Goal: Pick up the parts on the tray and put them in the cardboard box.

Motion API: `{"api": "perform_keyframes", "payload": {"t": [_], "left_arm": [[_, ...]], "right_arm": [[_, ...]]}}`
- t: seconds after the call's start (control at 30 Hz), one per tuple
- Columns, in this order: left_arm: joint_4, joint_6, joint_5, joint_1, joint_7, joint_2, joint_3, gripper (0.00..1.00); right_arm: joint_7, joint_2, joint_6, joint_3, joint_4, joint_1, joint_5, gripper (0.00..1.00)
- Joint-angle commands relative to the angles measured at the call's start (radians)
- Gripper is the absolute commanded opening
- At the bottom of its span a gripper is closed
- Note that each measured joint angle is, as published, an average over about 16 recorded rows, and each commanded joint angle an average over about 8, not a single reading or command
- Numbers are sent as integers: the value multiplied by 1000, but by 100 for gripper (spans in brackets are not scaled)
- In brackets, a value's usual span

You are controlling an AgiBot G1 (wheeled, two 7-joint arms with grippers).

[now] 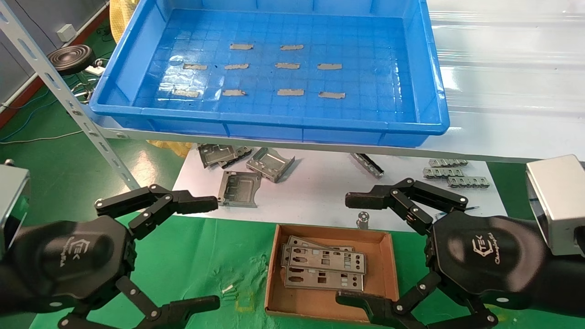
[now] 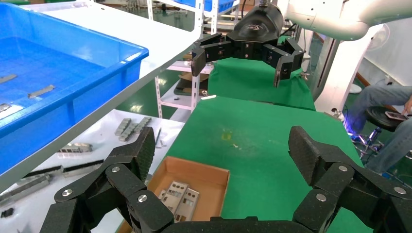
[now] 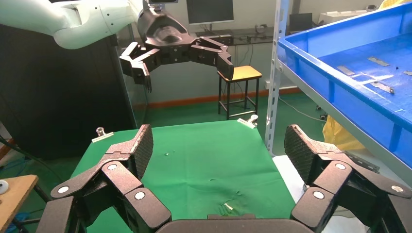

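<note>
- I see my left gripper (image 1: 217,253) hovering high over the green cloth (image 1: 196,260), left of the cardboard box (image 1: 388,265), fingers spread wide and holding nothing.
- My right gripper (image 1: 352,251) hangs just right of the box, jaws equally wide apart and empty; its near finger reaches over the box's near right corner.
- The parts (image 1: 325,267) lie stacked flat inside the box, at least three plates overlapping, though I can't count them surely from here.
- The tray (image 1: 269,123) sits on the far shelf, and I make out only grey tape strips (image 1: 290,66) on its floor.
- On the white sheet (image 1: 320,196) between tray and box I see folded grey brackets (image 1: 269,163) to the left and small toothed strips (image 1: 450,173) to the right.
</note>
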Motion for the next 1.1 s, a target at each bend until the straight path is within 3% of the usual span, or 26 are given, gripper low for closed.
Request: {"api": "perform_keyframes", "payload": {"t": [0.03, 1.1], "left_arm": [[0, 0, 0, 0, 0, 0, 0, 100], [0, 0, 0, 0, 0, 0, 0, 100]], "right_arm": [[0, 0, 0, 0, 0, 0, 0, 100], [0, 0, 0, 0, 0, 0, 0, 100]]}}
